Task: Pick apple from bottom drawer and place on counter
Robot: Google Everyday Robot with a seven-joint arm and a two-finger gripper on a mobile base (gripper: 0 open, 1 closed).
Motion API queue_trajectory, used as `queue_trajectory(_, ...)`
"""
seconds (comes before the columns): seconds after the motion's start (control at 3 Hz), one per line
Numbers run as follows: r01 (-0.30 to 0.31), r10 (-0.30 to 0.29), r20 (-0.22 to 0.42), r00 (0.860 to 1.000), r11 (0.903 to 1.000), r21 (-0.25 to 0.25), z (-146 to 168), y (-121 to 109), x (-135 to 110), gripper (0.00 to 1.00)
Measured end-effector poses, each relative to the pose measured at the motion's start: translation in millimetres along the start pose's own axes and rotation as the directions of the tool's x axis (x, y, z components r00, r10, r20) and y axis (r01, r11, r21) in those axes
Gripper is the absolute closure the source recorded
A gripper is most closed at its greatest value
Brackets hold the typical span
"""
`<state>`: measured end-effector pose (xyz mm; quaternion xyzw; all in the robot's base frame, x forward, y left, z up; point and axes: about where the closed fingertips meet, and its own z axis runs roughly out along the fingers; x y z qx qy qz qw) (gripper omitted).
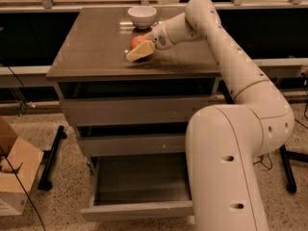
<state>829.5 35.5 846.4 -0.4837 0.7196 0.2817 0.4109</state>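
The apple (135,41), red-orange, rests on the counter (91,44) just in front of the white bowl. My gripper (136,48) is low over the counter around the apple. Its near tan finger (140,52) stands a little apart from the apple on the camera side, and the far finger is hidden behind the apple. The gripper looks open. The bottom drawer (139,210) is pulled out below, and its tray shows nothing inside.
A white bowl (142,16) stands at the counter's back edge, close behind the apple. My arm arches over the counter's right side and my body (226,167) covers the drawers' right part. A cardboard box (12,177) and a black stand (50,158) are on the floor at left.
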Motion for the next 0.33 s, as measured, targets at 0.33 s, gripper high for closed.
queue_trajectory(0.33,0.0,0.0,0.0,1.0,1.0,0.0,0.0,0.0,0.0,0.0)
